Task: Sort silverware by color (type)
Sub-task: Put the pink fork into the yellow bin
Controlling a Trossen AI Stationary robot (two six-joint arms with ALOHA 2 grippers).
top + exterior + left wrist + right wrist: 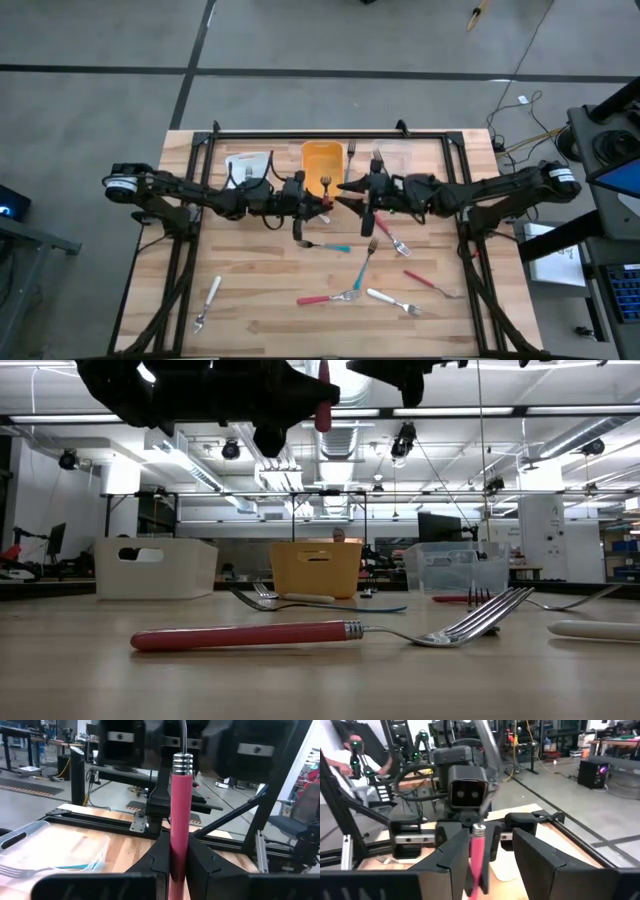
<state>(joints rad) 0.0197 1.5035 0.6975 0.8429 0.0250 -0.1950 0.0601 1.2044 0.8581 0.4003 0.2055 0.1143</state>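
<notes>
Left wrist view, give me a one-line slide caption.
Left gripper shut on an upright pink-handled fork, facing the right arm, a clear bin on the table beside it.

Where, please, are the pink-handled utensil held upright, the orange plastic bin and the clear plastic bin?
Pink-handled utensil [180, 825]: left wrist view, middle of handle.
Orange plastic bin [316, 569]: low view, front wall.
Clear plastic bin [455, 567]: low view, front wall.

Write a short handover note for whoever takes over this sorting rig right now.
Left gripper: shut on a red-handled utensil, raised over mid-table.
Right gripper: open, fingers just short of that handle.
Done: clear bin holds a fork and a teal handle.
Left: place the red one; nine loose pieces on the table, red, teal and white.
</notes>
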